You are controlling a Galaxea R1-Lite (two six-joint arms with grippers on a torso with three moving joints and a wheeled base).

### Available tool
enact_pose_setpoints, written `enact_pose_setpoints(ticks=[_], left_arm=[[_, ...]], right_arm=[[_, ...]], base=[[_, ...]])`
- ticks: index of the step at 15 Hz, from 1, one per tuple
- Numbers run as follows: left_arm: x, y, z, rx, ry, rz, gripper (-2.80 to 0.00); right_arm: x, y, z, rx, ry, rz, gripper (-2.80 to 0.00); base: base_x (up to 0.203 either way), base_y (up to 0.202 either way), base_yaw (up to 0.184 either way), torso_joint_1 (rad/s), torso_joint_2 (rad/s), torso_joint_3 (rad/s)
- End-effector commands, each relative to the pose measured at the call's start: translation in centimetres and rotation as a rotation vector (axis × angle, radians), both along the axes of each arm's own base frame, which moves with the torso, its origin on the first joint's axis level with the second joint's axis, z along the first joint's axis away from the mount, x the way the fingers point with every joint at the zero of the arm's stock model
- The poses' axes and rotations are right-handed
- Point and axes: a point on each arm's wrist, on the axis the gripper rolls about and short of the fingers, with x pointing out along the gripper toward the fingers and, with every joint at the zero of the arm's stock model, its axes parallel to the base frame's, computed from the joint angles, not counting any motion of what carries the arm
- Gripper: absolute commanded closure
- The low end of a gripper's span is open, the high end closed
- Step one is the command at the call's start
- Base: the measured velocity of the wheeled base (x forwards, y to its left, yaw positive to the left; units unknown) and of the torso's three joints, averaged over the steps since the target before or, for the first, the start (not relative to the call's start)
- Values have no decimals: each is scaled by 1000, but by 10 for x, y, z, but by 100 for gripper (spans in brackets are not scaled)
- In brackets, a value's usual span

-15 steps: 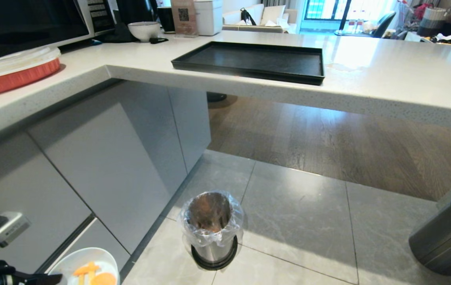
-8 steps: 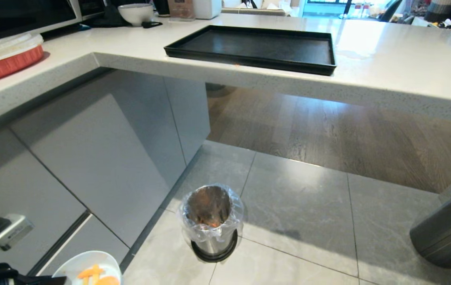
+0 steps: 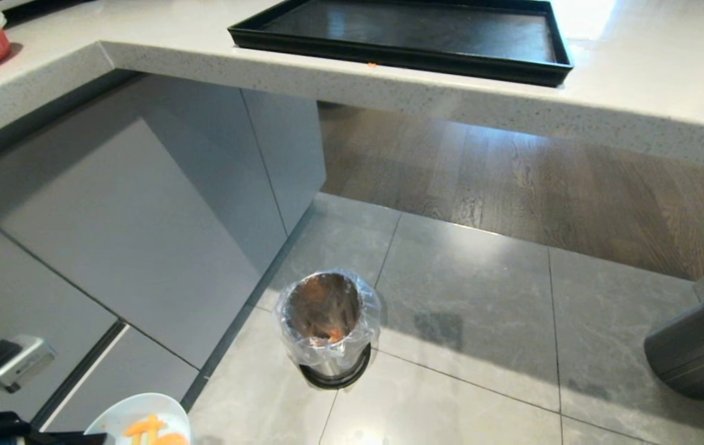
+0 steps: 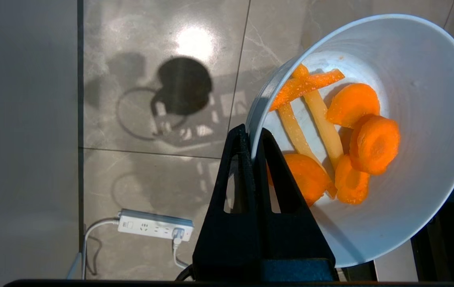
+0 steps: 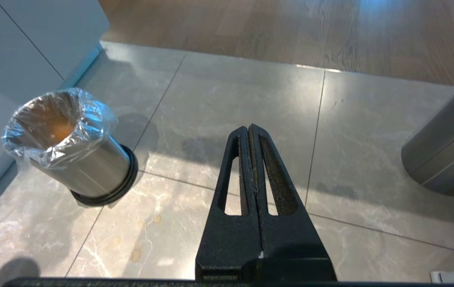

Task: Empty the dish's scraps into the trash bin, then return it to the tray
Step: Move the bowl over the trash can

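Note:
The dish (image 4: 422, 119), pale blue outside and white inside, hangs low over the floor at the lower left of the head view (image 3: 132, 408). My left gripper (image 4: 252, 135) is shut on its rim, one finger inside and one outside. The scraps (image 4: 350, 135), orange rounds and pale yellowish strips, lie in the dish (image 3: 154, 428). The trash bin (image 3: 327, 321), steel with a crinkled clear bag, stands on the tiles ahead and to the right of the dish. The black tray (image 3: 389, 57) lies bare on the counter above. My right gripper (image 5: 249, 129) is shut and empty over the floor, right of the trash bin (image 5: 67, 147).
A brushed-steel cylinder bin (image 3: 698, 352) stands at the far right. Grey cabinet fronts (image 3: 141, 216) run along the left under the white counter (image 3: 389, 86). A white power strip (image 4: 155, 225) with its cable lies on the tiles below the left gripper.
The whole head view has tipped downward, so the counter and tray have slid up the picture: the camera moved. The dish stays held at the lower left.

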Motion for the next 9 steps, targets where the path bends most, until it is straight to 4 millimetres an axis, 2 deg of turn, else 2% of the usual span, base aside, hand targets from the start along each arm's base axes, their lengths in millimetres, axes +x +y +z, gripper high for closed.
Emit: enact_pose_setpoints(ticks=[1,9], left_arm=[[0,0,0,-1,1,-5,0],[-2,-1,-2,-3,8,-8,0]], right_arm=[[0,0,0,0,-1,0,0],[0,0,0,0,-1,0,0]], base=[[0,0,0,2,4,-196],[0,0,0,4,5,-196]])
